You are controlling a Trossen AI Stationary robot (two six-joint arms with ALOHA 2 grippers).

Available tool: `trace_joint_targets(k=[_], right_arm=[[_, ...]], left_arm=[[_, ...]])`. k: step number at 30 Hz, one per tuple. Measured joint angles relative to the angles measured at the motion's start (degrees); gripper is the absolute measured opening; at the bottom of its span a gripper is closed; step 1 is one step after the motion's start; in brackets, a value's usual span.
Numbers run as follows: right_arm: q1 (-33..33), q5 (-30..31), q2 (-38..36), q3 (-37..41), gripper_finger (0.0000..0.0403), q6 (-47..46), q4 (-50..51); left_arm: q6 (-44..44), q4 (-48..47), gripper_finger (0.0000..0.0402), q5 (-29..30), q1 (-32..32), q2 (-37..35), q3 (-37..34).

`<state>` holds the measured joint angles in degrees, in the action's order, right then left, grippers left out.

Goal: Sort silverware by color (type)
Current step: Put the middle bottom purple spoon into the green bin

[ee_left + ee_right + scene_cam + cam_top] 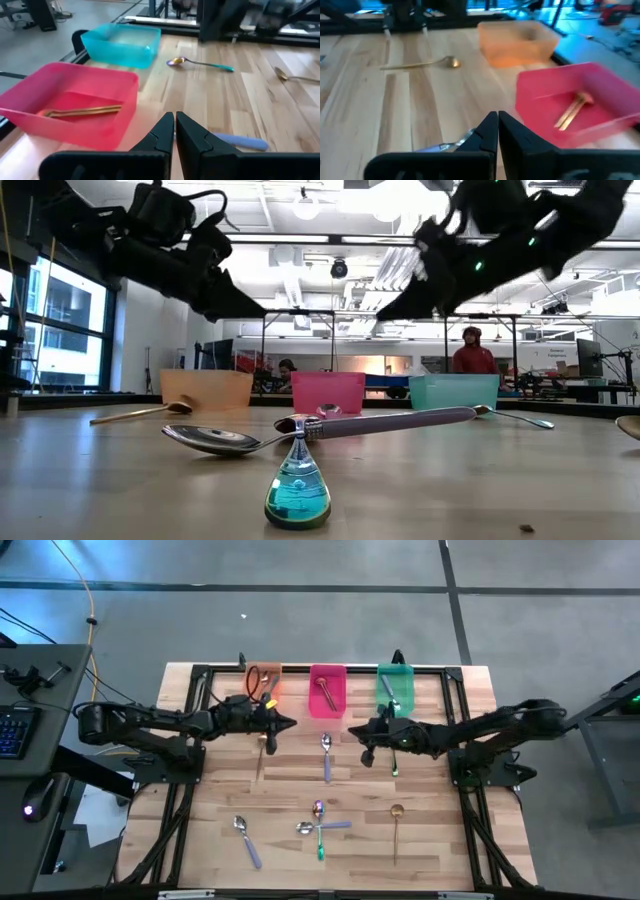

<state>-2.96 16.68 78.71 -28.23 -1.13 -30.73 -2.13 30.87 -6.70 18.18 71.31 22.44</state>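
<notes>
Silverware lies scattered over the table (pixel 440 840), and the piece that matters is the blue-handled spoon (pixel 327 758) in the middle. The left gripper (pixel 288 723) hangs in front of the orange bin (pixel 264 680), its fingers pressed together with nothing between them. The right gripper (pixel 353 732) hangs opposite, tip pointing left, equally closed and empty.

The blue-handled spoon sits in the gap between the two tips, a little to the near side of both. Its long axis runs far to near, bowl toward the pink bin (pixel 327 700) and handle toward the near edge, so it lies crosswise to both arms. The right tip looks slightly closer to its bowl, though the margin is small. Either gripper would have to open first and come down across the handle.

Further out, a gold spoon (pixel 262 752) lies just near of the left gripper, and a green-handled spoon (pixel 394 758) lies under the right arm. The remaining spoons sit toward the near edge, two of them crossed and the other two well apart.
</notes>
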Motion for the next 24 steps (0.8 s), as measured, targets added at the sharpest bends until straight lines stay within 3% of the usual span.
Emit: trace_joint_targets(k=[5,10,16,24], right_arm=[[2.95,9.68,-10.78,-0.04,0.0035,-0.47,9.47],[5.27,13.3,-18.06,-0.04,0.0086,-5.71,18.52],[7.53,16.16,-19.07,-0.04,0.0128,-12.94,27.79],[7.65,16.01,-19.03,-0.04,0.0136,-16.91,32.43]], left_arm=[[0.0,-1.11,0.0008,0.0,0.02,0.0,-0.18],[0.0,-0.98,0.0008,-0.07,0.02,0.0,-0.18],[0.22,-0.94,0.0008,-0.1,0.02,0.0,-0.18],[0.39,-0.96,0.0008,-0.22,0.04,0.02,-0.16]])
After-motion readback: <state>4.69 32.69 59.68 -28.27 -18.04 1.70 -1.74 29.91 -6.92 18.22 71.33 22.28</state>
